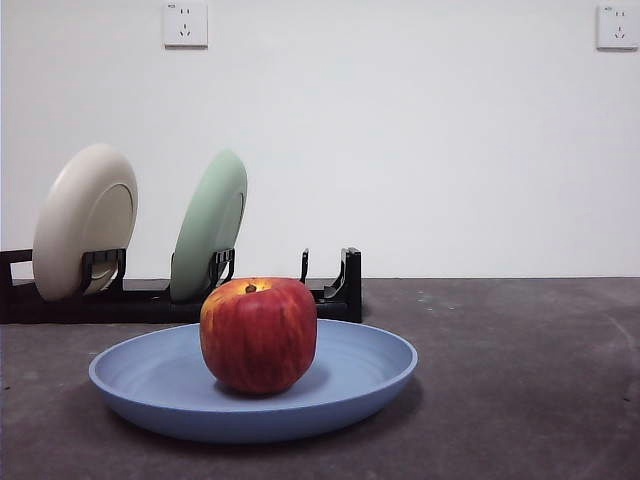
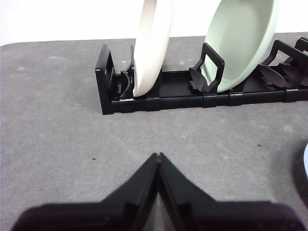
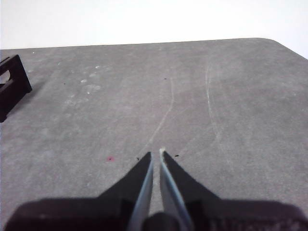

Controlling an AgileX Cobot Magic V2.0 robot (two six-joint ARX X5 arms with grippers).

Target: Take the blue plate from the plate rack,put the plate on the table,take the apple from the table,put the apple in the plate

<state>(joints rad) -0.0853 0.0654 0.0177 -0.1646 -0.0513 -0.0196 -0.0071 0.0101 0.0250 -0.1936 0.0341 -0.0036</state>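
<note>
The red apple (image 1: 258, 334) sits in the middle of the blue plate (image 1: 150, 385), which lies flat on the dark grey table (image 1: 520, 380) in the front view. A sliver of the plate's rim shows in the left wrist view (image 2: 305, 166). The black plate rack (image 1: 335, 290) stands behind it and also shows in the left wrist view (image 2: 159, 94). My left gripper (image 2: 158, 156) is shut and empty above bare table in front of the rack. My right gripper (image 3: 156, 154) is shut and empty over bare table. Neither gripper shows in the front view.
A cream plate (image 1: 85, 220) and a pale green plate (image 1: 210, 225) stand upright in the rack; both show in the left wrist view, cream (image 2: 151, 48) and green (image 2: 240, 41). The rack's end (image 3: 9, 84) shows in the right wrist view. Two wall sockets (image 1: 186, 24) are on the white wall.
</note>
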